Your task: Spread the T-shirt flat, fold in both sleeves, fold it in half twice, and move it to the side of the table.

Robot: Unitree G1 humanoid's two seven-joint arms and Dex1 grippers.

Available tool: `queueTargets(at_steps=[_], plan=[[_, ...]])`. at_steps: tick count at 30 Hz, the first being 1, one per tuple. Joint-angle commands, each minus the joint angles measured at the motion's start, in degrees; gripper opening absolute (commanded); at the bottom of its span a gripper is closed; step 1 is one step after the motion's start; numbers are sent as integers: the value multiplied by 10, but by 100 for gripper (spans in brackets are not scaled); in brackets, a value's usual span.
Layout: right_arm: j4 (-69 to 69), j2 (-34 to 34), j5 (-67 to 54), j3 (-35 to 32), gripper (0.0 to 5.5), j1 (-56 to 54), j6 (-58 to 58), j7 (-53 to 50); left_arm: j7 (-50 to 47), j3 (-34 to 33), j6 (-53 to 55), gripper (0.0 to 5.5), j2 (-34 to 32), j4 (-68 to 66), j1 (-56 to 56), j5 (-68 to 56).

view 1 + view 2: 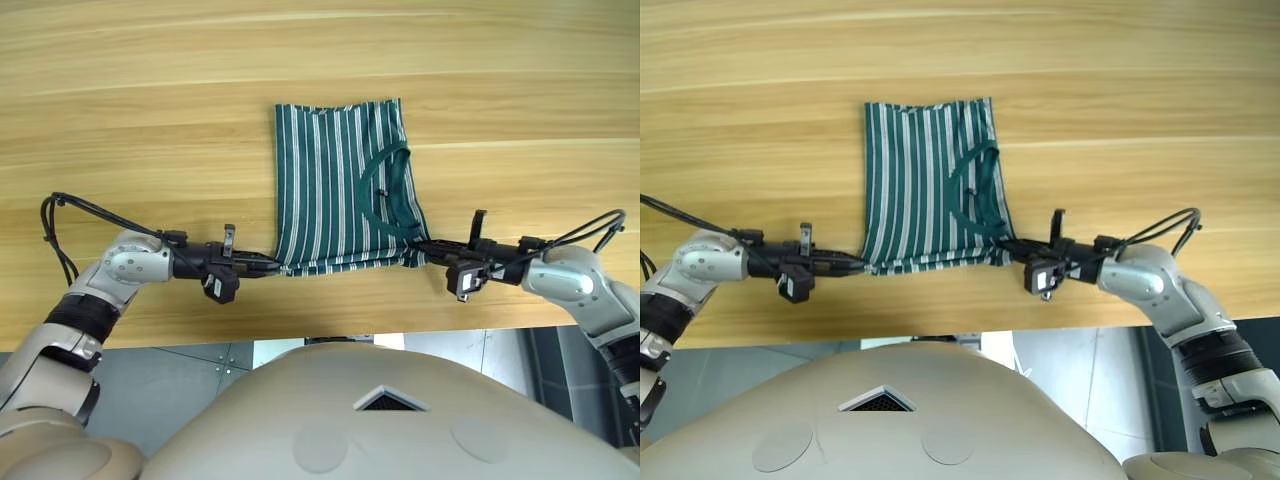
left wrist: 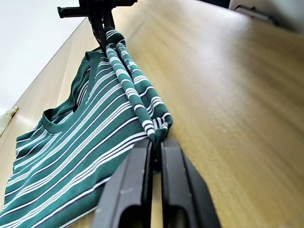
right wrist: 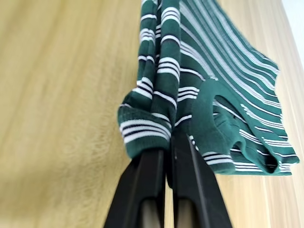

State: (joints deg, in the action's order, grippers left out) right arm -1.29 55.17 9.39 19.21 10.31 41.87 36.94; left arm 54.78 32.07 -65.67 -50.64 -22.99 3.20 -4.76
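Observation:
A green T-shirt (image 1: 335, 180) with white stripes lies on the wooden table (image 1: 120, 120) as a narrow upright rectangle, collar (image 1: 390, 190) showing on its right side. My left gripper (image 1: 281, 268) is shut on its near left corner (image 2: 159, 130). My right gripper (image 1: 416, 250) is shut on the near right corner (image 3: 142, 128). The near edge hangs bunched and slightly lifted between the two grippers. In the left wrist view the right gripper (image 2: 102, 33) pinches the far end of that bunched edge.
The table's front edge (image 1: 300, 335) runs just below both grippers, with grey floor beyond it. Bare wood stretches to the left, right and behind the shirt. Black cables (image 1: 70, 215) loop off both wrists.

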Motion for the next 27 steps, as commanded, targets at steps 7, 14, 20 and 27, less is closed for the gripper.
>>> queueTargets(at_steps=[7, 14, 20, 27], plan=[[50, 51, -122, 3, 0, 74, 67, 93, 27, -16, 9, 8, -66, 89, -39, -55], [113, 73, -205, 6, 0, 138, 97, 130, 48, 8, 6, 7, -113, 208, -95, -132], [121, 78, -211, -14, 0, 158, 95, 137, 53, 5, 33, 7, -100, 213, -120, -147], [109, 62, -215, -34, 0, 149, 81, 135, 58, -29, 80, 7, -44, 130, -88, -147]])
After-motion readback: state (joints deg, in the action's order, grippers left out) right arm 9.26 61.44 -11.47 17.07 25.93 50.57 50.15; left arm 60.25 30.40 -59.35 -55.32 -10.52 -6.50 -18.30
